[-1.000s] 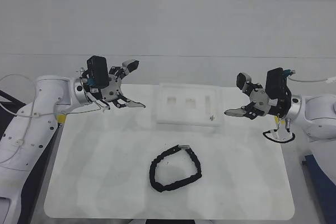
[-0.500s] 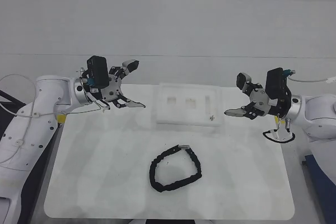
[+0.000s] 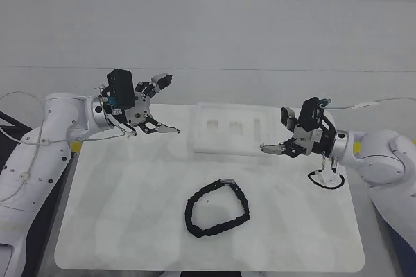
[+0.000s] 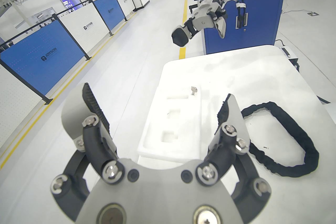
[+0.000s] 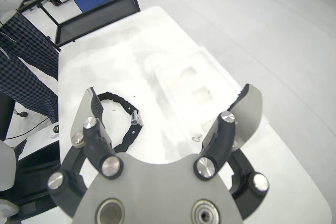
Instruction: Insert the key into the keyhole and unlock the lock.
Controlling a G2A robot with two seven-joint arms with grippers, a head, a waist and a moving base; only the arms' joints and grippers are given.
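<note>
Key (image 3: 262, 146) position: flat on the foam tray (image 3: 201, 142), on the corner nearest the right gripper (image 3: 274, 130), well below its fingers; not gripped. Right gripper state: fingers spread wide, nothing between them, judged as opened to straddle the key before pinching. Check alignment in the right wrist view: key (image 5: 196, 138) appearing close beside one finger rather than centred in the gap of the right gripper (image 5: 169, 93), so expect a sideways correction before closing. Farther out from that gripper, past the tray edge: chain lock (image 3: 244, 206) looped on the table (image 3: 125, 208), well apart from the key, metal end piece (image 5: 134, 117) exposed, probably left free to receive the key. Farthest out, across the tray: left gripper (image 3: 170, 104), likewise spread wide and empty, held above the table, judged as standing by to steady the lock. Treat as unconfirmed: orientation of the key blade, too small to read; location of the keyhole, not discernible on the end piece; a stretch of chain, hidden behind a right finger in the wrist view.
</note>
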